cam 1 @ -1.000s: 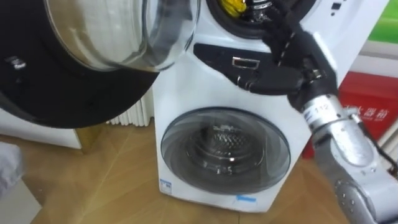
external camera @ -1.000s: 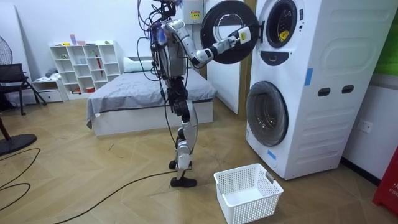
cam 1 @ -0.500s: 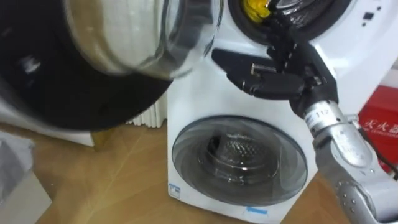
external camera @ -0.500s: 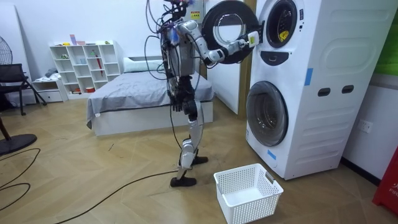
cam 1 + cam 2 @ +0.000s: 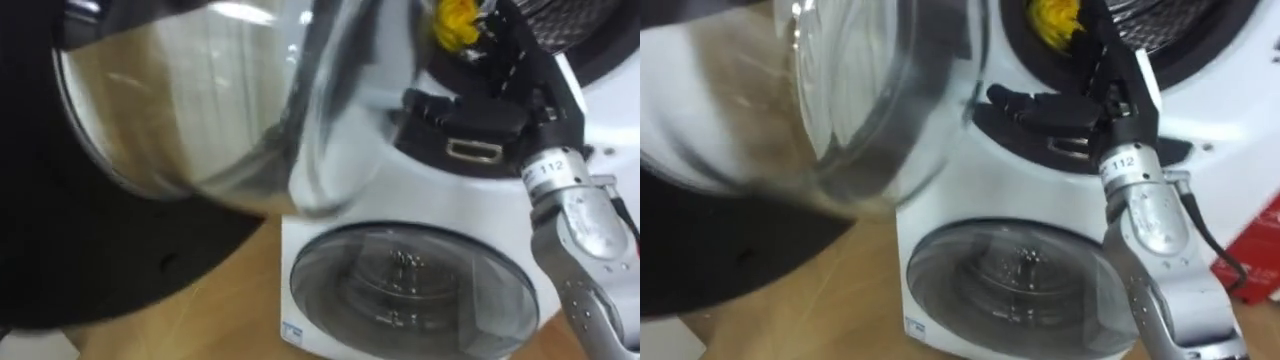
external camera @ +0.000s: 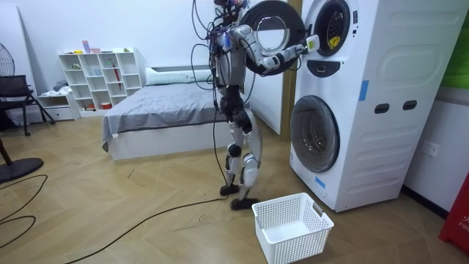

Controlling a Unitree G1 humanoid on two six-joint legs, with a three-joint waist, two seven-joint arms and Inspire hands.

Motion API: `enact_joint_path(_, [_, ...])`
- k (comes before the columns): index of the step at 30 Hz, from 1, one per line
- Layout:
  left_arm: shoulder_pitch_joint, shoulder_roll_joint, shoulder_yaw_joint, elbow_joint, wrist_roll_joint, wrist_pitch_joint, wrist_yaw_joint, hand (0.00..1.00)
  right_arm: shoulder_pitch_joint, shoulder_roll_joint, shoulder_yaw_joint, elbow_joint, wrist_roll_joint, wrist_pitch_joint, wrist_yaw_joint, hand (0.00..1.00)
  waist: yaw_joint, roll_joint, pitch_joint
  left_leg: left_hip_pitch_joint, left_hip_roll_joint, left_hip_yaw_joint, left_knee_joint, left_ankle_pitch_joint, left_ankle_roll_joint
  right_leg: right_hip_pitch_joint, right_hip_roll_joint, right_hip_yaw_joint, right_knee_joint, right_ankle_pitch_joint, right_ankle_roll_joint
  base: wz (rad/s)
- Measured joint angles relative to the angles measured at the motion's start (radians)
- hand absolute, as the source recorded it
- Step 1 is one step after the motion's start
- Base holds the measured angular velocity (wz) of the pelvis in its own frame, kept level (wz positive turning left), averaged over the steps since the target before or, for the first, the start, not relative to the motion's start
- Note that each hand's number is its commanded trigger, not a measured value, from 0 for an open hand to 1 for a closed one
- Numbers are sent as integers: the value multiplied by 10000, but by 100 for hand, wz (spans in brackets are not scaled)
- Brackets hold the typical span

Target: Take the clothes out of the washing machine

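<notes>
A yellow cloth lies in the drum of the upper washing machine, at the lower left of its round opening. My right hand is raised in front of the machine, just below and to the right of the cloth. It is open: some fingers point up at the opening's rim, others stretch left across the dark panel under it. It holds nothing. The upper machine's door is swung open to my left, its glass bowl close to my head. In the room view I stand close in front of the stacked machines, right arm stretched to the upper one.
The lower machine's round door is shut. A white laundry basket stands on the wooden floor in front of the machines, beside my feet. A bed and a white shelf stand behind me.
I have walked closer to the machines, so the open door and the drum loom larger. My right hand has stayed at about the same height, by the dark panel under the drum's rim.
</notes>
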Motion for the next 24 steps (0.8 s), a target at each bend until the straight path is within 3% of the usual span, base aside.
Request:
enact_joint_path(1, [196,28,1,-14,9,-3,1,0,25,-1,2,-2,9,-2,-72,0,-90,43,-24,273,-13,10,-117,-29,-49,119,95,106,-465,1124,-69,24])
enact_joint_path(2, [271,22,1,-13,15,9,5,0,36,-21,-6,-2,12,-28,-118,0,-125,125,-56,404,21,-23,-198,-77,-102,218,154,164,-551,1248,-39,31])
enact_joint_path(3, [390,5,1,-13,17,4,5,0,22,-47,-26,-22,66,-54,-228,0,-149,250,-164,577,140,-7,-445,-81,-106,462,274,181,-843,1327,-33,15])
enact_joint_path(9, [451,25,7,-5,15,15,5,0,-115,-50,-14,-218,519,-132,-74,0,-132,338,-183,909,451,45,-991,-115,-177,887,675,233,-1600,1427,-155,-2])
enact_joint_path(16, [801,-84,270,290,47,-8,86,0,-476,-141,-37,-2278,1262,-129,89,0,-457,275,-224,1097,643,45,-1228,-179,-291,1105,913,278,-1891,1487,-243,-5])
enact_joint_path(18, [985,-154,393,123,47,0,89,0,-590,-368,-41,-2181,1356,23,71,0,-707,176,-230,1098,676,10,-1240,-200,-325,1239,977,280,-2166,1567,-298,4])
enact_joint_path(24, [1103,-141,421,-133,24,17,89,0,-639,-1118,-127,-1942,767,75,-18,0,-804,111,-208,1148,735,25,-1306,-221,-363,1253,1016,248,-2186,1623,-339,0])
